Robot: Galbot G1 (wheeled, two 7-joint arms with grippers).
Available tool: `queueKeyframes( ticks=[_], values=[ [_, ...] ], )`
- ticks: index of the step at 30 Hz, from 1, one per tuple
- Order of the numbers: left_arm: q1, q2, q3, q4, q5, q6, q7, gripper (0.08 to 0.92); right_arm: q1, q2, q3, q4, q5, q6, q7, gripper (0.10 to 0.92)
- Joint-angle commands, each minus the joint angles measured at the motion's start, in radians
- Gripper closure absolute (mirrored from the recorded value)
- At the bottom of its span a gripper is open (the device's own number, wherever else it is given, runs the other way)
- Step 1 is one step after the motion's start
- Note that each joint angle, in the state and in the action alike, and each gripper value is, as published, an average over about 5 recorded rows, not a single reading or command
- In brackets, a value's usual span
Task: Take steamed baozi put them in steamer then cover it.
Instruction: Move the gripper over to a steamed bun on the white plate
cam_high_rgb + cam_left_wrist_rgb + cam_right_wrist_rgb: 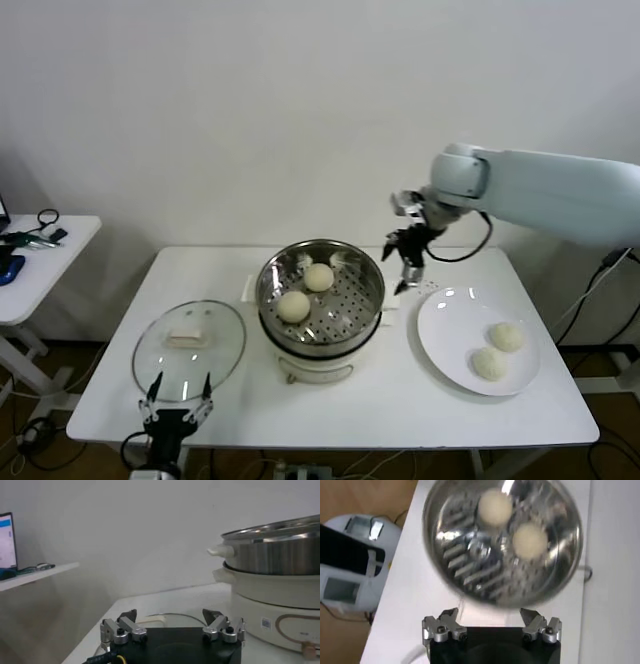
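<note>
Baozi count: 2 steamed baozi [306, 291] already sit on the perforated tray of the steamer [370, 300], 2 more baozi [498, 350] lie on the white plate [440, 330] just right of it. Cover [189, 345] lies flat on the worktop [400, 400] left of the steamer, handle up, not on the pot. Right gripper [410, 262] hangs in the air between steamer rim and plate, jaws wide, holding nothing; its wrist view looks straight down into the pot. Left gripper [178, 400] sits low at the worktop's near edge just in front of the cover, jaws wide too, empty, idle.

Judged stage: half loaded, next pick is from the plate.

Risks: buns look soft, so a hard squeeze could dent or tear 1. The 2 plate buns sit nearly touching, so a finger coming down between them could shove the neighbour or roll it off the plate. A drop near the 2 already inside could stack buns and keep the cover from seating. Glass cover on a smooth worktop may slide when grabbed by its handle.
</note>
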Motion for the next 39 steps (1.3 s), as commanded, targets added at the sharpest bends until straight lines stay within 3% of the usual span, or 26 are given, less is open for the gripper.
queueKeyframes(
  ticks=[1, 14, 39],
  values=[
    [0.001, -0.001, -0.017, -0.006, -0.002, 0.009, -0.005, 0.177, -0.179, -0.274, 0.099, 0.054, -0.278, 0.034, -0.032, 0.203],
    [0.024, -0.008, -0.030, -0.017, -0.027, 0.009, -0.013, 0.177, -0.550, -0.328, 0.360, -0.060, -0.493, 0.073, -0.046, 0.203],
    [0.031, -0.010, -0.032, 0.015, -0.002, 0.002, -0.014, 0.177, -0.696, -0.223, 0.471, -0.173, -0.550, 0.080, -0.022, 0.203]
  ],
)
